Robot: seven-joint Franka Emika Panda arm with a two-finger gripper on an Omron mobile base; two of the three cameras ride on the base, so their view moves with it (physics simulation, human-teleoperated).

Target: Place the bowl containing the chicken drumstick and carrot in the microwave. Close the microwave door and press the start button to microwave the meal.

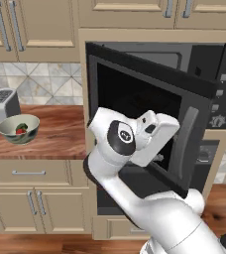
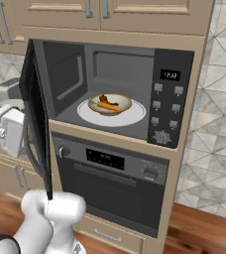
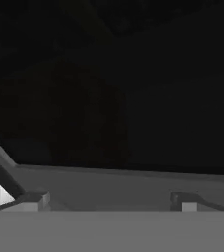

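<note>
Already inside the microwave (image 2: 120,94), the bowl (image 2: 110,104) holding the chicken drumstick (image 2: 105,99) and carrot (image 2: 108,105) sits on the white turntable (image 2: 135,116), well beyond the fingers. Both fingertips (image 3: 34,200), spread wide and holding nothing, face the black window of the microwave door (image 1: 149,109) close up, apparently placed to push it shut. A grey-green bowl (image 1: 19,128) waits on the counter (image 1: 60,134) beside them.

Your left base view sits behind the arm, facing forward and down onto the outer face of the microwave door (image 1: 149,119), with the table (image 1: 55,134) at 9 o'clock. Your right base view looks into the microwave (image 2: 112,94) cavity. Both share microwave and door. Your hand view presses close against the door's dark window.
</note>
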